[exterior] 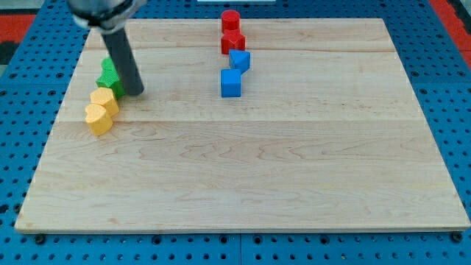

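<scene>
Item 1: my tip [135,93], a plain dark rod end with nothing to open or close, rested on the wooden board [294,191] at the view's upper left, touching or just beside the lower green block [112,86]. Item 2: an upper green block [109,70], partly hidden behind the rod. Item 3: 2 yellow blocks [104,99] [98,118], touching, below the greens. Item 4: near the view's top centre, a red cylinder [231,20], a red star [233,41], and 2 blue blocks [240,60] [231,83] in a column.

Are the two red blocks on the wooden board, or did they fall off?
On. Both red blocks sit at the wooden board's top edge, touching each other, with two blue blocks just below. My tip is far left, beside the green blocks.
</scene>
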Controlling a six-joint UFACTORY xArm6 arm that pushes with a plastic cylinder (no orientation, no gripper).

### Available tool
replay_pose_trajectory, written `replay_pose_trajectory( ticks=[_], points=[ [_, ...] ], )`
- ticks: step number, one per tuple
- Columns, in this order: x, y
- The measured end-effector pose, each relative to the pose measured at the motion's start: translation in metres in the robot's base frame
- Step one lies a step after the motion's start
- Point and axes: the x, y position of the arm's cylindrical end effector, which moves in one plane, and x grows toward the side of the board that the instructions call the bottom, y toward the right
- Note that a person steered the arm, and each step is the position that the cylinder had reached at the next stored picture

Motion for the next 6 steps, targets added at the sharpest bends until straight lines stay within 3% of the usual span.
replay_pose_trajectory(
  ticks=[1, 2, 3, 6],
  points=[
    [-0.039, 0.004],
    [-0.039, 0.023],
    [-0.039, 0.078],
    [-0.059, 0.140]
  ],
)
